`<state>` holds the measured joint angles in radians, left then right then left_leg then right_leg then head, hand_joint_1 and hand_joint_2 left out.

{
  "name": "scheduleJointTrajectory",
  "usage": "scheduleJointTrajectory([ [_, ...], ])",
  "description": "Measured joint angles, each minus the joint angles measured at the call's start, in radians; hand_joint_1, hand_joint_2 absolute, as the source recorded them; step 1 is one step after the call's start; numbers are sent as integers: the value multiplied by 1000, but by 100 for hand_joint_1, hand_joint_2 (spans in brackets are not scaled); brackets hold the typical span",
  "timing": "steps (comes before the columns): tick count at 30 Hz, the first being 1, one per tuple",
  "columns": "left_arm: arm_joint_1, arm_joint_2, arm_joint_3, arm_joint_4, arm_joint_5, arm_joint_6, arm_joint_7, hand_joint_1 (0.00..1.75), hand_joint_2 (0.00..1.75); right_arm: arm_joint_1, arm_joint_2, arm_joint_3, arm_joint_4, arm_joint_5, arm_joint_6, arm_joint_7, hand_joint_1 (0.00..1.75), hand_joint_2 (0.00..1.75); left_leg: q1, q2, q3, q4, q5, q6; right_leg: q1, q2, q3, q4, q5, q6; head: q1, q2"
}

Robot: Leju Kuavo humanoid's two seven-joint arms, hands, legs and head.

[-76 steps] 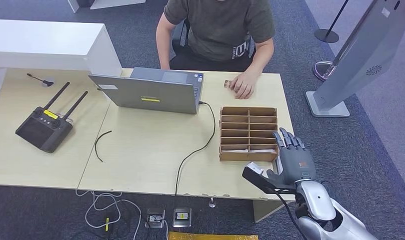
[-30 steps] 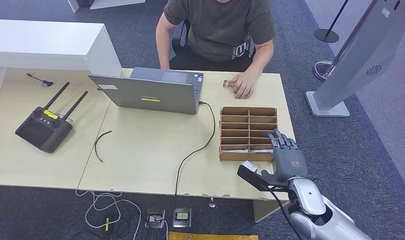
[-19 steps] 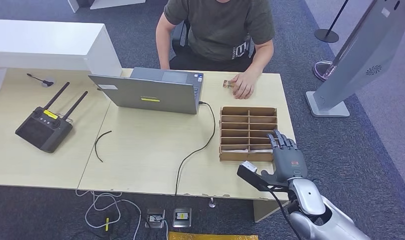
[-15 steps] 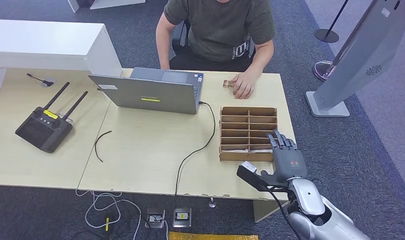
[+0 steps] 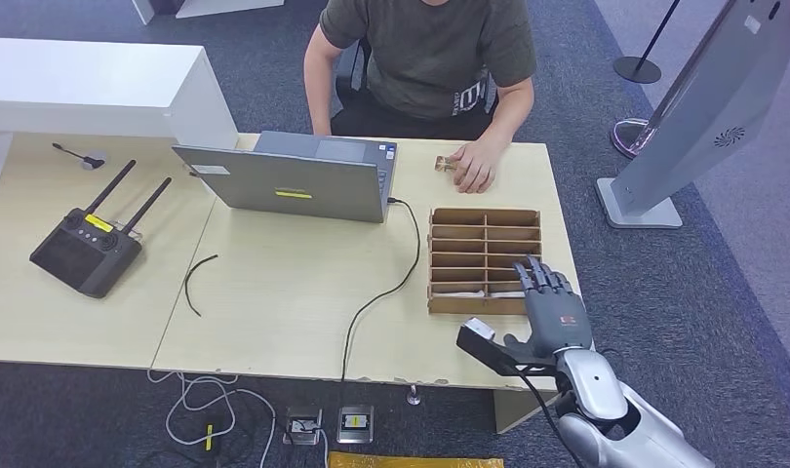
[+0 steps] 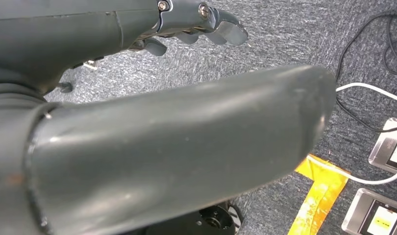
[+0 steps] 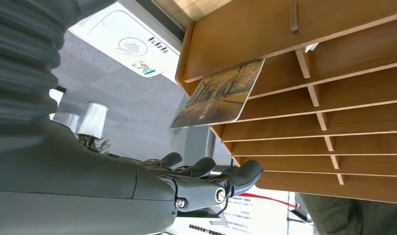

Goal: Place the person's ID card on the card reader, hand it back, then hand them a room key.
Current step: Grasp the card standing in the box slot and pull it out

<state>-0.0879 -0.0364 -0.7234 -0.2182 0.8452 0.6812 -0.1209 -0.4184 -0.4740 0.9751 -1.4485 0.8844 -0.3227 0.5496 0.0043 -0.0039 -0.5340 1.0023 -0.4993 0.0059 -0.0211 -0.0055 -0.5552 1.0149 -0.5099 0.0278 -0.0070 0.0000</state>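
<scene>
A light wooden desk (image 5: 274, 292) stands on grey carpet, with the compartmented wooden rack (image 5: 485, 259) as landmark. Well left of the rack lies a remote controller (image 5: 87, 249); nearer, a laptop (image 5: 294, 177). Beyond the rack, the person's hand (image 5: 474, 166) rests on the desk holding a small card-like item (image 5: 444, 165), probably the ID card. In one rack slot sits a picture-printed room key (image 7: 221, 94). At the rack's near right corner hovers the right hand (image 5: 550, 310), fingers spread, grasping nothing. The left hand (image 6: 137, 122) hangs by the floor; it holds nothing. Judged stage: reaching for the key; handover remains.
</scene>
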Motion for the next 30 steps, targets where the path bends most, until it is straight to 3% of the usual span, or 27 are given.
scheduleJointTrajectory([
  [7,-1,0,-8,0,7,1,0,0,0,0,9,0,12,1,1,-7,5,175,0,0,0,0,0,0,0,0,0,0,0,0,0,0],
  [11,-2,0,-14,0,7,1,0,0,0,0,11,0,15,1,1,-7,163,175,0,0,0,0,0,0,0,0,0,0,0,0,0,0],
  [12,-2,0,-15,0,7,1,0,0,0,0,12,0,15,1,1,-7,170,175,0,0,0,0,0,0,0,0,0,0,0,0,0,0],
  [30,-7,0,-27,-1,23,1,0,0,0,-12,23,0,34,18,11,6,175,175,0,0,0,0,0,0,0,0,0,0,0,0,0,0],
])
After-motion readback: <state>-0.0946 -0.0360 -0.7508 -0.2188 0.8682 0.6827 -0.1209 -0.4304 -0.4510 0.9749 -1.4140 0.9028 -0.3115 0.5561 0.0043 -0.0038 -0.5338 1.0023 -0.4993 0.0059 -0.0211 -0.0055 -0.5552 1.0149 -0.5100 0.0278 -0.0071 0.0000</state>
